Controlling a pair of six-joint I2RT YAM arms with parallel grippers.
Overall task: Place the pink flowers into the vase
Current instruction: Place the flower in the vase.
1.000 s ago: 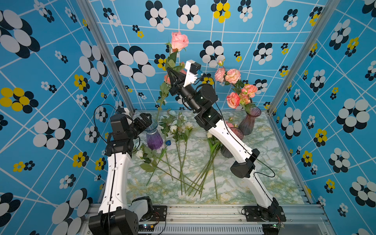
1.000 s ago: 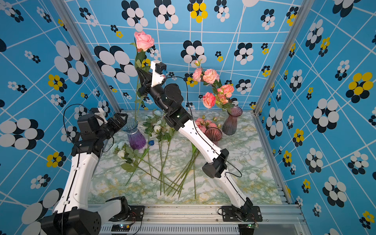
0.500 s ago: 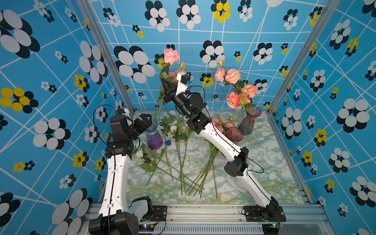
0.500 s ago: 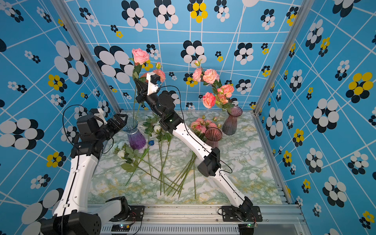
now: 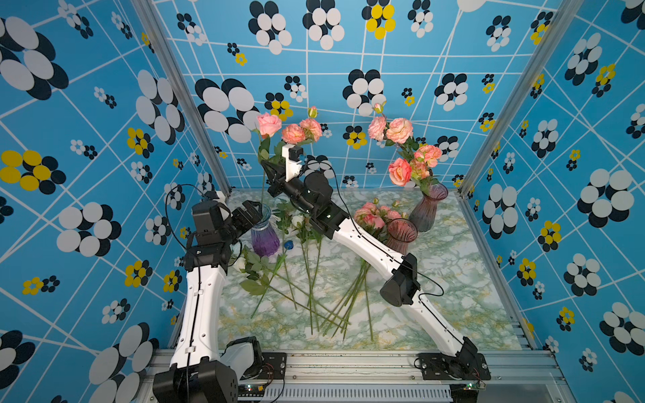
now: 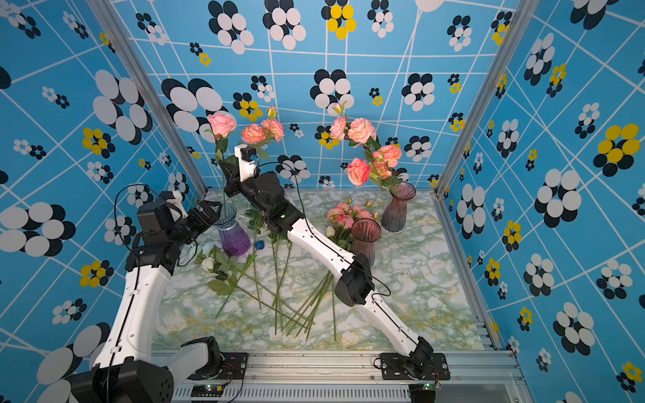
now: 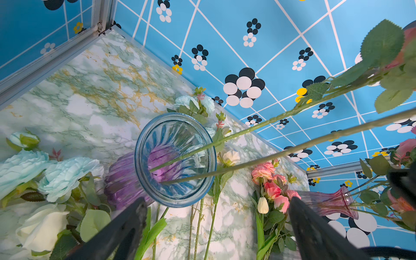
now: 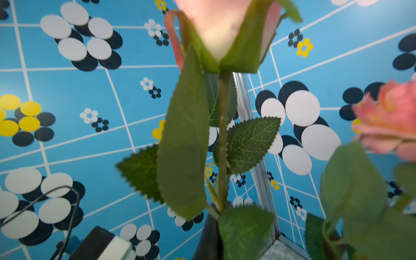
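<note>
Risk: our right claw, clenched on the pink rose stem, could lever the vase over; our left claw gapes beside it, holding nothing.

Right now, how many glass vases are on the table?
3: a blue-and-purple vase at the left, a pink vase in the middle, and a mauve vase with pink flowers at the back right. None seems hidden.
</note>
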